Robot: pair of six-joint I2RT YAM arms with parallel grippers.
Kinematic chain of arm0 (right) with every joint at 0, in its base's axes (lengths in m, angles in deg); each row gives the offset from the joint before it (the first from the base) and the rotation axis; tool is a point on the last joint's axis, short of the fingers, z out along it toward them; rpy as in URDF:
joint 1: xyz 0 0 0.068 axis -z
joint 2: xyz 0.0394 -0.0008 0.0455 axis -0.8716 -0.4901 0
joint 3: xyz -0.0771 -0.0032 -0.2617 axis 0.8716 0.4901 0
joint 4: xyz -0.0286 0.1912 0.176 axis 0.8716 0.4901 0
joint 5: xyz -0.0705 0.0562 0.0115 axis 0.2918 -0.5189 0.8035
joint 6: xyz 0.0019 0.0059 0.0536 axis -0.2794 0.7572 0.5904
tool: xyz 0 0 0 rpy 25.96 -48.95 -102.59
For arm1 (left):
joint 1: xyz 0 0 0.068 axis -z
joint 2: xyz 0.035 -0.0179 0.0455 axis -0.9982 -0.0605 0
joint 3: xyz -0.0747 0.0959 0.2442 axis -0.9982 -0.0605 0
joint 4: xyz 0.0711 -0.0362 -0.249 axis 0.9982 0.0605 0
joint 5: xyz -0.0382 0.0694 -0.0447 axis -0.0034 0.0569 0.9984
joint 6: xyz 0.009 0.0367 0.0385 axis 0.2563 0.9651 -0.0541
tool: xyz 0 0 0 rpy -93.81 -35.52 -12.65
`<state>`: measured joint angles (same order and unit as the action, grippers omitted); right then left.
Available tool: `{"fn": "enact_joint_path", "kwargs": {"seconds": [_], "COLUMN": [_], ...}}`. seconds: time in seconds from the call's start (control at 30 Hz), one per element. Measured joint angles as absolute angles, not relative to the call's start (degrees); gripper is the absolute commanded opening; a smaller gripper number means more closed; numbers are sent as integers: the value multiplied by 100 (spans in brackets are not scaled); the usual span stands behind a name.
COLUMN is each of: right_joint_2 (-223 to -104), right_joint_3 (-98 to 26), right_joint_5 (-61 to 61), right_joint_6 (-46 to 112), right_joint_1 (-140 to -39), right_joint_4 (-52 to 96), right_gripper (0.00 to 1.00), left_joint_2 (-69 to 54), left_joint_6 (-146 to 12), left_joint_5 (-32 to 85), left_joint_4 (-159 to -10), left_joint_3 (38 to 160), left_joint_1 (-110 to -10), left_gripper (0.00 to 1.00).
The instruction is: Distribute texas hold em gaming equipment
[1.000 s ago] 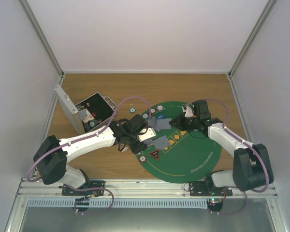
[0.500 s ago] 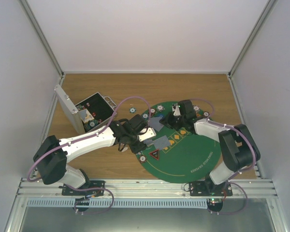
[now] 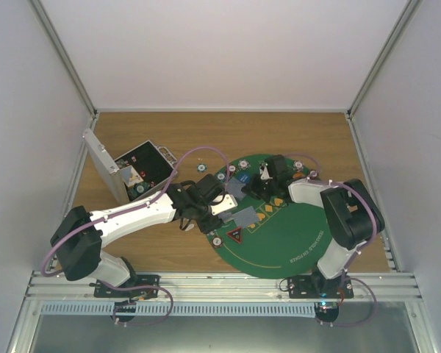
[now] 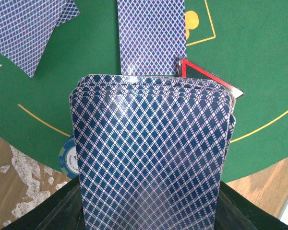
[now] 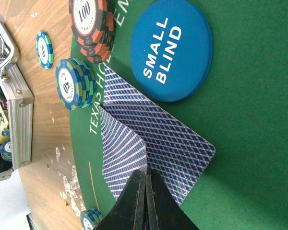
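Observation:
My left gripper point(image 3: 206, 201) is shut on a deck of blue-backed playing cards point(image 4: 151, 158), held over the near left edge of the mat. Beyond the deck lie a single card point(image 4: 151, 36), a red-triangle token point(image 4: 207, 79) and a chip point(image 4: 68, 156). My right gripper point(image 5: 145, 173) is shut on the edge of one bent card point(image 5: 122, 153), low over the mat. That card overlaps a flat card point(image 5: 175, 139) next to the blue SMALL BLIND token point(image 5: 172, 48). Orange point(image 5: 90, 24) and blue-green point(image 5: 75, 82) chip stacks stand at the mat's edge.
The round green felt mat point(image 3: 294, 235) covers the right half of the wooden table. The open silver case point(image 3: 125, 173) stands at the far left and shows in the right wrist view point(image 5: 14, 110). A loose chip point(image 3: 201, 168) lies on the wood between them. Orange card-suit symbols are printed mid-mat.
My right gripper has moved left across the far side of the mat with the card, to beside the small blind token. The left arm and deck have stayed put.

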<state>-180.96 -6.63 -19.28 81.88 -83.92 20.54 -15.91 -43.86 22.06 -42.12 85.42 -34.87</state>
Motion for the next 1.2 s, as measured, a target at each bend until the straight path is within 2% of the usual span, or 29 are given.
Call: {"fn": "enact_joint_path", "kwargs": {"seconds": [0.17,0.33,0.63,0.8,0.97,1.2], "right_joint_2": [-18109,-18109,-17873,-16953,-16137,-16159], "right_joint_3": [-735,-748,-794,-842,-971,-1067], "right_joint_5": [-1924,-1867,-1524,-1014,-1080,-2461], "right_joint_6": [8188,8199,7967,7449,6640,5814], "right_joint_1": [-8414,-8418,-8422,-8400,-8309,-8300], "right_joint_4": [2132,2279,2734,3361,3791,4211], "right_gripper": [1,16,62,79,84,86], "left_joint_2": [-1591,-1591,-1591,-1591,-1591,-1591], "left_joint_6": [-4386,-4386,-4386,-4386,-4386,-4386], "left_joint_5": [2208,2208,2206,2208,2230,2256], "left_joint_4": [-4212,-4212,-4212,-4212,-4214,-4216], "left_joint_3": [8542,8542,8542,8542,8542,8542], "left_joint_1": [-3487,-3487,-3487,-3487,-3487,-3487], "left_gripper": [58,58,59,58,58,58]}}
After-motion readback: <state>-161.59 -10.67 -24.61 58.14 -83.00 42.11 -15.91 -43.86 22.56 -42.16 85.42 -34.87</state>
